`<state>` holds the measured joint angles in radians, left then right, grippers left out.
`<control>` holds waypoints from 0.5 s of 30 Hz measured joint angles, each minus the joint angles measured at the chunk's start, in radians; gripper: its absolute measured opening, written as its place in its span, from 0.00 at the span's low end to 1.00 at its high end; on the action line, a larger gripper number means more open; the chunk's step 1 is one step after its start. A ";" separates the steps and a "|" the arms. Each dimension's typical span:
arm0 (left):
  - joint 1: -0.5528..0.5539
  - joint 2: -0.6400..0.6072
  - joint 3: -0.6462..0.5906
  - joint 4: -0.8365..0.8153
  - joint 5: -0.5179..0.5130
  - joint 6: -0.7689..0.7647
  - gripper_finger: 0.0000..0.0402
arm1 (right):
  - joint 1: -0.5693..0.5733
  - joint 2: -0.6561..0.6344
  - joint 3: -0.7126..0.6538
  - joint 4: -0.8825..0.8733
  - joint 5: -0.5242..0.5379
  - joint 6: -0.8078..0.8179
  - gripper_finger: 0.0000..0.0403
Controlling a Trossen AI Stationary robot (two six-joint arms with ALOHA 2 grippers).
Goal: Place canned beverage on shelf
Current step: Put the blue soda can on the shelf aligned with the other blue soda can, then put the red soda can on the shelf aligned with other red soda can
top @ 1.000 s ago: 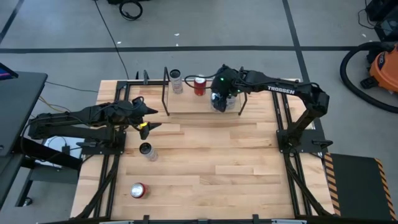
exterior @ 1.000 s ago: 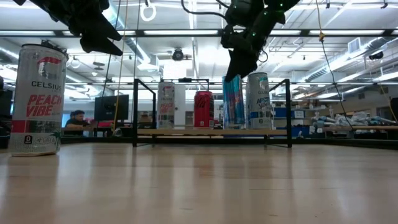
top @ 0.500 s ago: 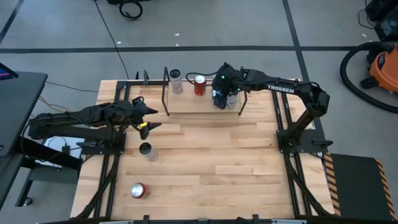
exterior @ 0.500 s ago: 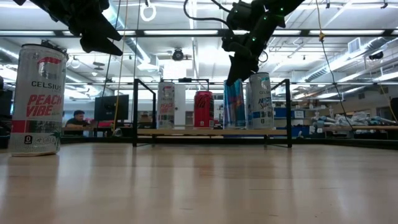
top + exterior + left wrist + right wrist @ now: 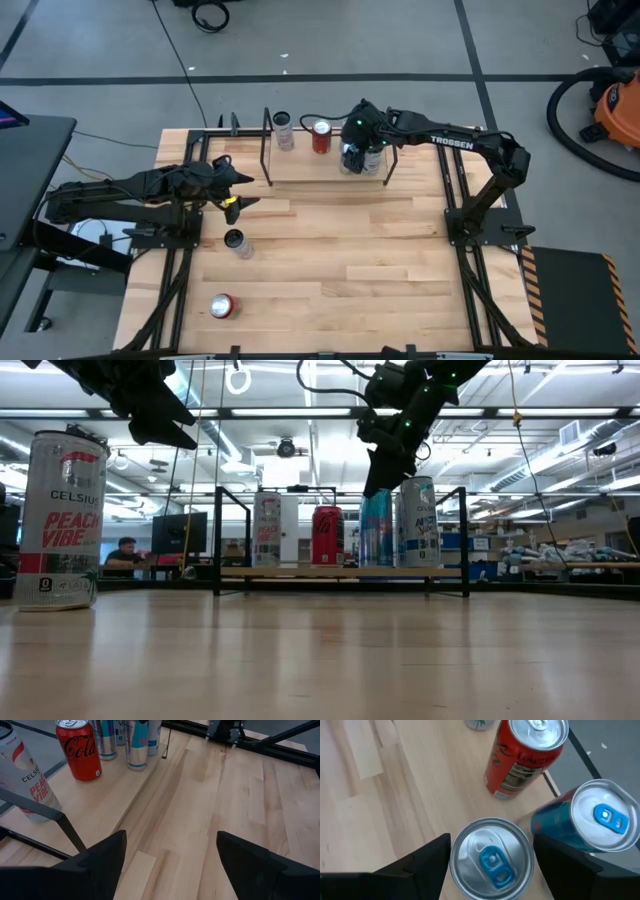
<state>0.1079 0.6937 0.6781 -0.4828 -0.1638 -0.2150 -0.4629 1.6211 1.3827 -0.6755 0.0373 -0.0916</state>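
The shelf (image 5: 300, 166), a light-wood board in a black rod frame, stands at the table's far side and also shows in the low view (image 5: 300, 572). On it stand a white Celsius can (image 5: 283, 130), a red cola can (image 5: 321, 136) and a white-and-blue can (image 5: 417, 522). My right gripper (image 5: 352, 142) is over the shelf, part open around a blue slim can (image 5: 376, 528) between the red and the white-and-blue cans. My left gripper (image 5: 236, 190) is open and empty above the table's left part. My right gripper is loosely around the blue can's upper end, just under its silver lid (image 5: 492, 860), one finger (image 5: 420, 867) on each side. The fingers come from above, pointing down. The can stands upright, its base level with the other cans' bases on the shelf board.
A Celsius can (image 5: 236, 242) stands on the table in front of my left gripper, and a red can (image 5: 222, 305) sits near the near left corner. The shelf's black posts (image 5: 217, 540) rise at its ends. Bare board lies left of the white can.
My right gripper has gone a little toward the table's far edge with the blue can. The can has moved deeper onto the shelf, closer beside the white-and-blue can.
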 joint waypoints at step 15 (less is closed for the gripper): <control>0.000 0.000 0.000 0.004 0.000 0.001 0.78 | 0.004 0.000 0.142 -0.061 -0.010 -0.008 0.73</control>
<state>0.1081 0.6937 0.6781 -0.4784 -0.1638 -0.2138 -0.4585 1.6211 1.5248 -0.7367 0.0275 -0.0993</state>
